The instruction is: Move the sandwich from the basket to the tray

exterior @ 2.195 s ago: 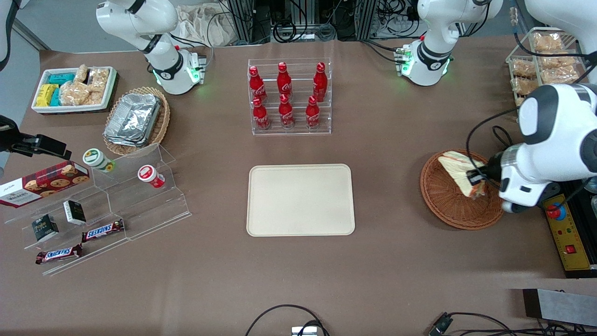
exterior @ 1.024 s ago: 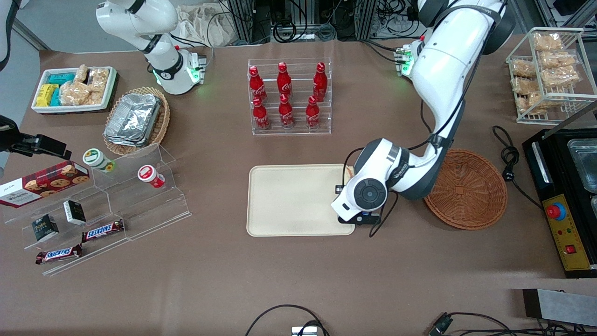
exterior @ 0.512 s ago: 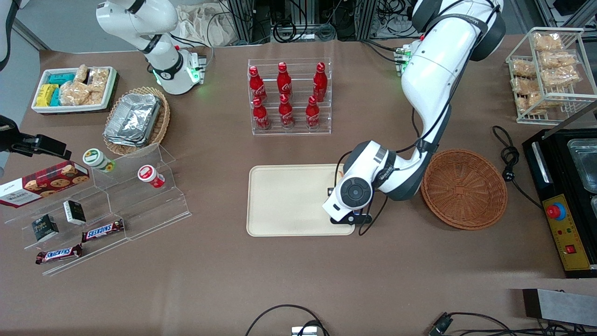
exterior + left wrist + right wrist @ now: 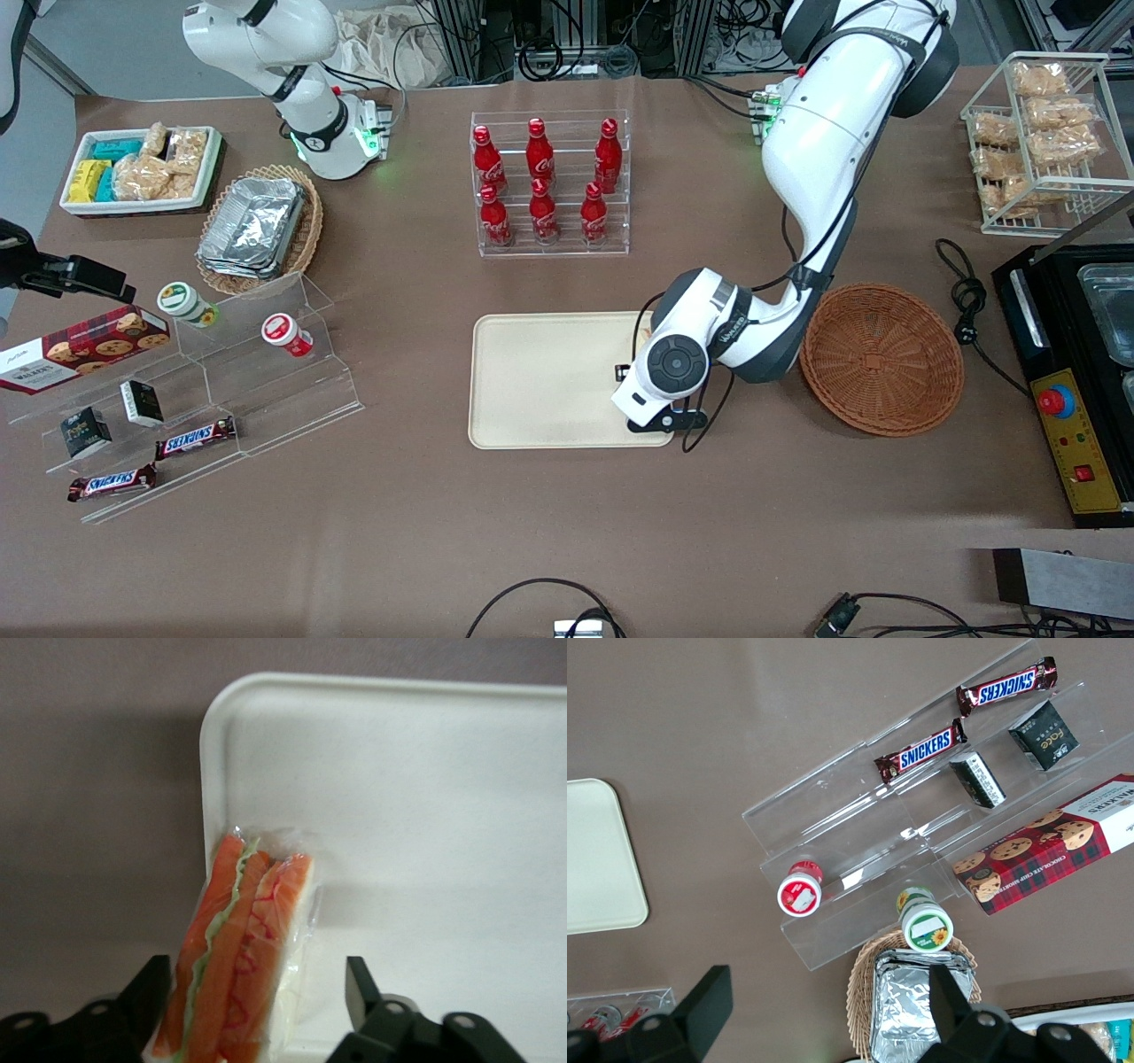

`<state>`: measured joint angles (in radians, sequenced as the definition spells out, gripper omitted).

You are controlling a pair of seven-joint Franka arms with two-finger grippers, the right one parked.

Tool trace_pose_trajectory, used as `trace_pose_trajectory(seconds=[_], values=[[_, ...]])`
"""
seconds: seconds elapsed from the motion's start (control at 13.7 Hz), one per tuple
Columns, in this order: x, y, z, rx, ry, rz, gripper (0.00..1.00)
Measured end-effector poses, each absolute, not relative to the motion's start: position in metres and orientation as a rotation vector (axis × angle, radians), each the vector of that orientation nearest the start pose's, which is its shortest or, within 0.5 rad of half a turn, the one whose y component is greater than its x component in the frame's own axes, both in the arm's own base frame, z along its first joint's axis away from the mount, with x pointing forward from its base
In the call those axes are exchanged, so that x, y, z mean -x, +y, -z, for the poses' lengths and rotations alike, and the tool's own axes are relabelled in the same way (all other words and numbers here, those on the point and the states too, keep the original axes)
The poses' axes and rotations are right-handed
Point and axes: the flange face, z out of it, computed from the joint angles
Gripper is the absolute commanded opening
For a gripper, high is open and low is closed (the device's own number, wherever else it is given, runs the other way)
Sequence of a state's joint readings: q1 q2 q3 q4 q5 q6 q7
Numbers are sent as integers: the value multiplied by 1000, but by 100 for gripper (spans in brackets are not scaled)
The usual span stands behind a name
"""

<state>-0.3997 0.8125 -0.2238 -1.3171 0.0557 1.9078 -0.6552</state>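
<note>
Gripper: the left arm's gripper (image 4: 257,1010) hangs over the tray's corner toward the working arm's end; its two dark fingers (image 4: 146,997) stand spread on either side of the sandwich, and no pad visibly presses the wrap — whether it lets go or grips I cannot tell for sure, though the jaws look open.
Sandwich: the sandwich (image 4: 239,948) sits between the fingers, cut edge toward the wrist camera, showing orange-red layers with a pale green strip inside clear wrap; it is over the tray's inner surface just beside the rim. In the front view only a small sliver (image 4: 643,330) shows past the arm's wrist.
Tray: the cream tray (image 4: 549,381) lies at the table's middle, nearer the front camera than the bottle rack; its rounded corner (image 4: 217,718) shows in the wrist view.
Basket: the reddish-brown basket (image 4: 881,359) lies beside the tray, toward the working arm's end — nothing in it.
Left arm: its elbow and forearm (image 4: 753,332) bridge the gap between basket and tray.
Bottle rack: a clear rack of red bottles (image 4: 549,182) stands farther from the camera than the tray.
</note>
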Motion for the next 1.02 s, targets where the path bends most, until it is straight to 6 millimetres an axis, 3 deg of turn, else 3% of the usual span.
trace_pose_trajectory(seconds=[0.22, 0.51, 0.73, 1.02], values=[[-615, -382, -300, 3097, -100, -285, 100], [-607, -335, -392, 3008, -163, -269, 94], [-591, -260, -436, 2990, -256, -237, 94], [-529, -164, -477, 3003, -166, -178, 97]])
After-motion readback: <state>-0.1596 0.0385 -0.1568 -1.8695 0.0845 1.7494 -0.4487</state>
